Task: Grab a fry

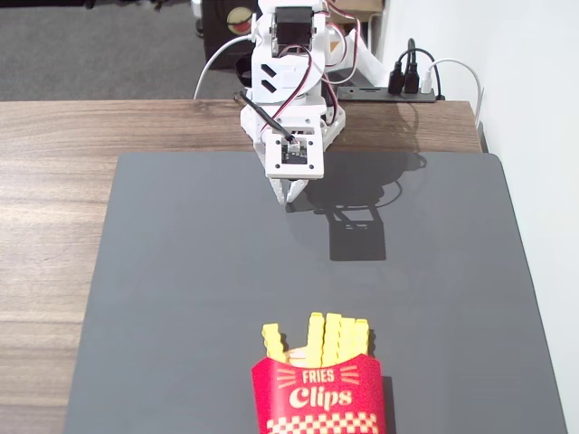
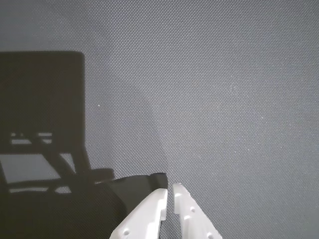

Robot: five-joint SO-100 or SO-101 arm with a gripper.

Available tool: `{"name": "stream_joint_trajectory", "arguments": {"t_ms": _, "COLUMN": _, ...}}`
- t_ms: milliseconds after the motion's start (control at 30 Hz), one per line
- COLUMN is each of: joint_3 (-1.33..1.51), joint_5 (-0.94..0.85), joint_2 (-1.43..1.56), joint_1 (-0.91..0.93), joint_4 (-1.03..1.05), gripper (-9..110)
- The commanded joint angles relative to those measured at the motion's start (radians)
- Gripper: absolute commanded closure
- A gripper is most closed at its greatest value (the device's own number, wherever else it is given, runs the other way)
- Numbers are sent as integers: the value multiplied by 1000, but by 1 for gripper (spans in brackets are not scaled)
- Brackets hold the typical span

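Note:
Several bright-yellow crinkle-cut fries (image 1: 326, 338) stand upright in a red "Fries Clips" carton (image 1: 318, 396) at the near edge of the grey mat in the fixed view. One fry (image 1: 271, 342) leans out at the left. My white gripper (image 1: 291, 193) hangs near the mat's far edge, far from the fries, pointing down. In the wrist view its two white fingertips (image 2: 170, 191) nearly touch, with nothing between them, just above the bare mat. No fry shows in the wrist view.
A dark grey mat (image 1: 181, 298) covers most of the wooden table (image 1: 54, 199). The arm's base and cables (image 1: 407, 77) sit at the table's far edge. The arm's shadow (image 1: 357, 226) falls on the mat right of the gripper.

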Motion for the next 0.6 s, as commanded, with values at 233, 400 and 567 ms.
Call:
{"name": "stream_joint_trajectory", "arguments": {"t_ms": 233, "joint_3": -3, "joint_5": -3, "joint_2": 2, "joint_1": -9, "joint_4": 18, "gripper": 100}}
{"name": "stream_joint_trajectory", "arguments": {"t_ms": 400, "joint_3": -3, "joint_5": -3, "joint_2": 2, "joint_1": -15, "joint_4": 18, "gripper": 100}}
{"name": "stream_joint_trajectory", "arguments": {"t_ms": 567, "joint_3": -3, "joint_5": 5, "joint_2": 2, "joint_1": -28, "joint_4": 18, "gripper": 101}}
